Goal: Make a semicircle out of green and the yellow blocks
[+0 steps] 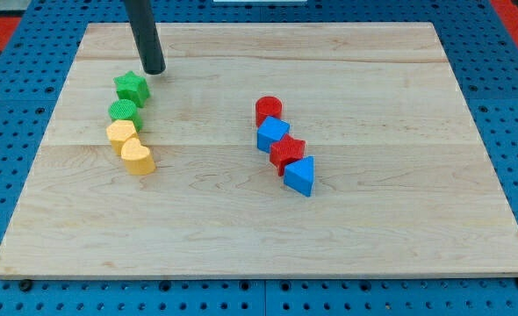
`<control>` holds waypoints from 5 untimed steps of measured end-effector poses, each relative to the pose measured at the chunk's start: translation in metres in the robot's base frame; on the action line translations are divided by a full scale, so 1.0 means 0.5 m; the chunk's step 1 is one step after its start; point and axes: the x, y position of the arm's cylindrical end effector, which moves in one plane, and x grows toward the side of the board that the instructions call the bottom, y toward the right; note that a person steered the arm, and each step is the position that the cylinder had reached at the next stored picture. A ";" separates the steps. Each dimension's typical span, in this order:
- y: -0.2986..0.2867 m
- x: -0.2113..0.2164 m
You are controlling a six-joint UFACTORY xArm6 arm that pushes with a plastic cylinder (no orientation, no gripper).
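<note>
Green star block (131, 87): found just below and to the view's left of my tip (154, 71), near but apparently not touching.
Chain: green round block (124, 111), yellow hexagonal block (121, 133) and yellow heart-shaped block (138, 157) are strung downward, each touching the next, already gently curved.
Jaws: none fitted; only a bare rod is carried.
Likely push: judged toward the view's bottom-left against the star.
Wooden board (373, 228): red and blue blocks are left well apart, to the view's right.

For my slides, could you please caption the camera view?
My tip beside the green star, atop a curved green-and-yellow chain; red and blue blocks apart.
</note>
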 end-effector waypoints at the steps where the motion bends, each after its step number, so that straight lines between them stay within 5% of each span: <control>1: -0.073 0.000; 3: -0.082 0.093; 5: -0.076 0.085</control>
